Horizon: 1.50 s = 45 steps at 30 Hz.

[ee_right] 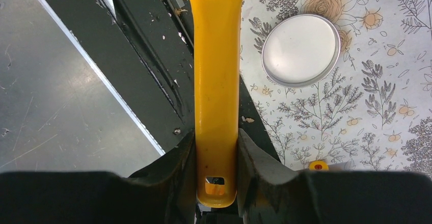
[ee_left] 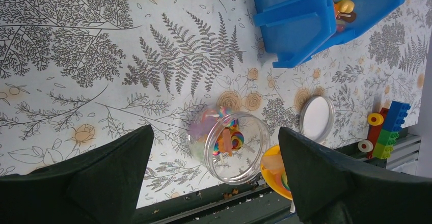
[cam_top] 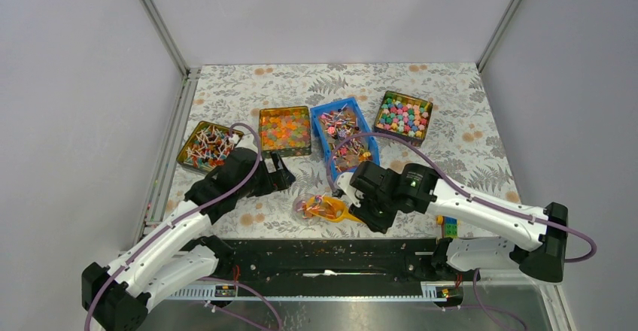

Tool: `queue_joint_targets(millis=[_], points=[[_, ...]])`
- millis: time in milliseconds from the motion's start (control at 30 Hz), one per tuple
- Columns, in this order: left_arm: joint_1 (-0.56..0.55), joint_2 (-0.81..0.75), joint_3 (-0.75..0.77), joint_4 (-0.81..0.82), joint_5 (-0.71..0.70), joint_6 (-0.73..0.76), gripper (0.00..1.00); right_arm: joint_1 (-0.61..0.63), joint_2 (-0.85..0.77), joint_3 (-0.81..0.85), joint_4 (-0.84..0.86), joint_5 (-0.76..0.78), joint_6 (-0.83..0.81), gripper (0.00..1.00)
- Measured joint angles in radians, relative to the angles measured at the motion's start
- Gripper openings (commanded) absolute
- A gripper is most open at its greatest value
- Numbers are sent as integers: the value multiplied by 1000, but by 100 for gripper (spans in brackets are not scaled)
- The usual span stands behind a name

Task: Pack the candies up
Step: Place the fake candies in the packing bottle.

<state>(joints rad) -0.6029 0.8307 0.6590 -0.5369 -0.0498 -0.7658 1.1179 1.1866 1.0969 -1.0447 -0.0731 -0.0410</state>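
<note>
A clear jar (cam_top: pixel 311 206) stands upright near the table's front edge, with a few swirl lollipops and sweets in it. In the left wrist view its mouth (ee_left: pixel 237 147) faces the camera. My right gripper (cam_top: pixel 353 201) is shut on the handle of a yellow scoop (cam_top: pixel 337 211), also seen in the right wrist view (ee_right: pixel 216 81). The scoop's bowl (ee_left: pixel 275 175), with sweets in it, is beside the jar's mouth. My left gripper (cam_top: pixel 284 174) is open and empty, above and behind the jar (ee_left: pixel 214 183). The small mixed candies fill a blue bin (cam_top: pixel 344 134).
A tin of stick sweets (cam_top: pixel 205 144), a tin of orange jellies (cam_top: pixel 284 130) and a tin of pastel sweets (cam_top: pixel 403 116) stand at the back. The jar's lid (ee_right: pixel 300 50) lies on the cloth, also visible from the left wrist (ee_left: pixel 317 118). Toy bricks (ee_left: pixel 387 127) sit by the black rail.
</note>
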Motion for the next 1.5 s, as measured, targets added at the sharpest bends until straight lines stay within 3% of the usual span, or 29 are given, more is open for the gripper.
queue_joint_targets(millis=[1500], points=[[0,-7,-10,-1,0,-3,97,29,257,221,-187,8,-1,0]])
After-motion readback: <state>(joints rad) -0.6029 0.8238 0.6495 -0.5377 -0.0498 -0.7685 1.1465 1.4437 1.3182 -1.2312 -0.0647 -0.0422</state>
